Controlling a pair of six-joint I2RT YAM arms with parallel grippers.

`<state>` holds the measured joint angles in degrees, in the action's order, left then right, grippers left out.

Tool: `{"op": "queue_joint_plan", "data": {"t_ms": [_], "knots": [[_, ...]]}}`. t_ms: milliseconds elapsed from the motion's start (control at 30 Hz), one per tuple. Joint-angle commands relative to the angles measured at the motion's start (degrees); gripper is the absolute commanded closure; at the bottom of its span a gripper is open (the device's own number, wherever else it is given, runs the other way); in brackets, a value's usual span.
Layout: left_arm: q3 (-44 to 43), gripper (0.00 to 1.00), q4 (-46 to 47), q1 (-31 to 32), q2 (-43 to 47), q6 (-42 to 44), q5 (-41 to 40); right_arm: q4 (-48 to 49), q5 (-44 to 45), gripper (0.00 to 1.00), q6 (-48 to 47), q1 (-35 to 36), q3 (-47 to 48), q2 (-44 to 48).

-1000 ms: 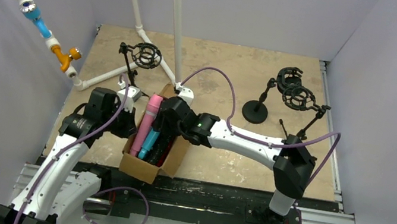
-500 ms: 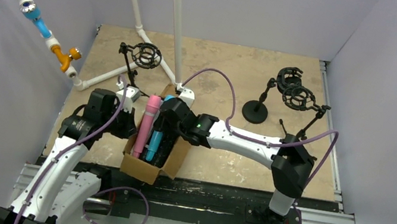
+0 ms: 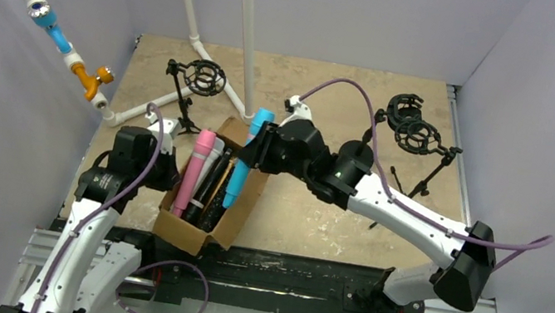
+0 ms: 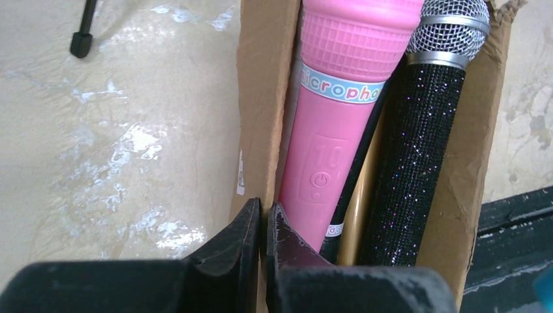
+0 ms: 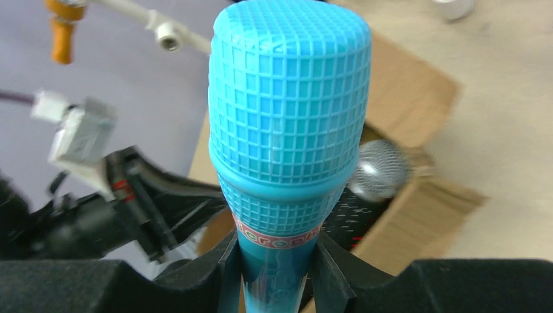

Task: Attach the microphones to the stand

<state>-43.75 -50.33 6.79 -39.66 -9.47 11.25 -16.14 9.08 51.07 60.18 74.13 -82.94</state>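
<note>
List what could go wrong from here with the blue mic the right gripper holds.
1. The right gripper pinches the blue microphone just under its head. The long handle points down into the cardboard box and may catch its rim.
2. The right arm lies close to the nearest stand; a swing could knock it over.
3. The left gripper clamps only the thin box wall, which might slip free.
</note>
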Motion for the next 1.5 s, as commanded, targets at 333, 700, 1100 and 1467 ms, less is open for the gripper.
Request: {"op": "queue_joint_plan", "data": {"t_ms": [333,700,1100,1467], "knots": [[0.03,1.00,3.83,-1.60,5.17,-9.82,-10.27,-2.22,-3.18,0.86,-12.58,-10.09,-7.81,-13.90],[3.75,1.00,5.16,-1.60,6.97,-12.46,-7.84,-1.41,-5.54,0.76,-15.20,-10.48,2.59,-26.61],[3.37,1.00,5.27,-1.60,7.18,-13.11,-8.08,-0.86,-8.65,0.32,-11.25,-11.63,1.05,-18.50],[4.39,1.00,5.65,-1.60,8.53,-13.38,-8.72,-7.83,2.34,0.47,-10.82,-6.66,10.01,-8.76]]}}
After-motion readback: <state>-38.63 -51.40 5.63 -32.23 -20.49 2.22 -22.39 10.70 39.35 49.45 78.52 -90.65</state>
